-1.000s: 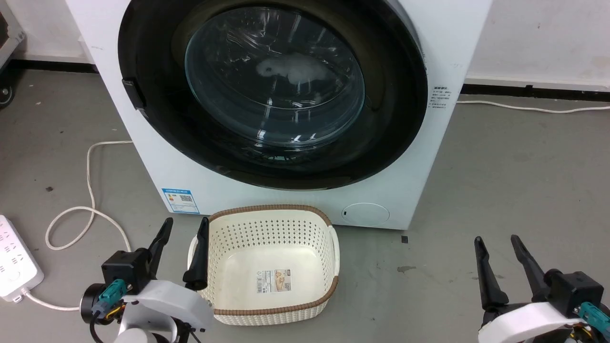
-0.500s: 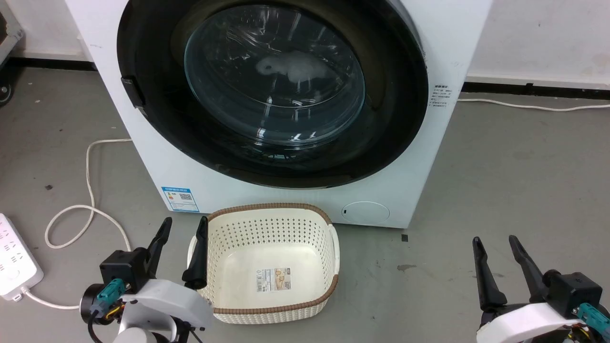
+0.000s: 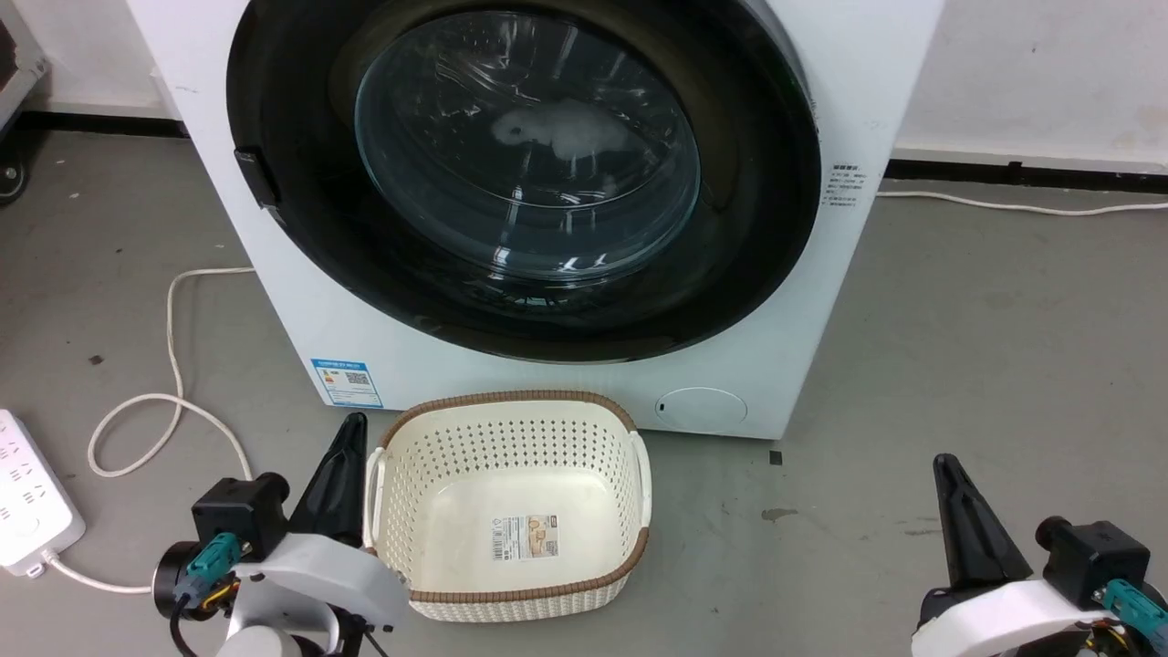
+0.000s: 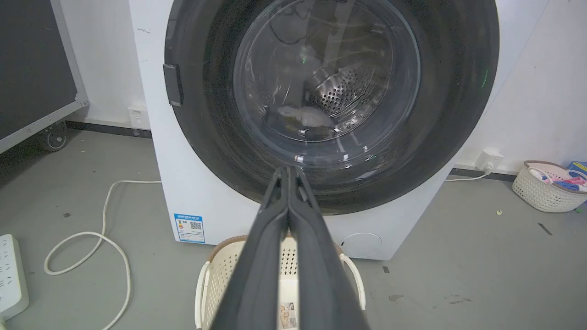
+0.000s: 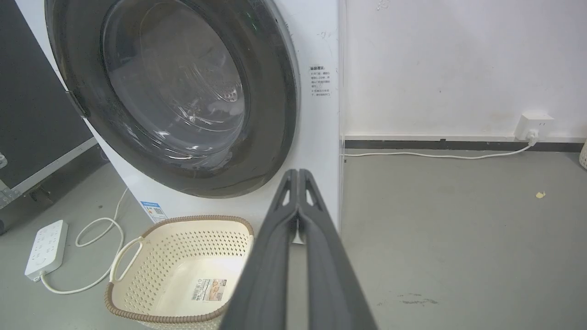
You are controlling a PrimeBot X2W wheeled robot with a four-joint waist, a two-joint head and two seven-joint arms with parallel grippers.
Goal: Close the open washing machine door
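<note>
A cream perforated basket [image 3: 507,442] with a brown rim is set on the floor just in front of the washing machine [image 3: 301,310], between the two grippers and below the door. A white power strip [image 3: 27,497] and a looped white cable [image 3: 169,401] are seen at the left. In the left wrist view a second basket [image 4: 545,192] holding clothes is found by the wall at the right, and a dark panel on casters [image 4: 32,68] at the left.

The floor [image 3: 985,347] is grey and scuffed; the wall [image 3: 1031,73] is white with a dark skirting.

The washing machine door [image 3: 748,228] is seen lying flat against the white front, its round face turned towards the robot and its handle [image 3: 260,178] at the left edge. A pale item [image 3: 566,128] is visible behind the glass.

The left gripper [image 3: 354,422] is held beside the basket's left handle with its fingers pressed together on nothing; the right gripper [image 3: 942,462], well apart at the right, is likewise pinched together and empty.
</note>
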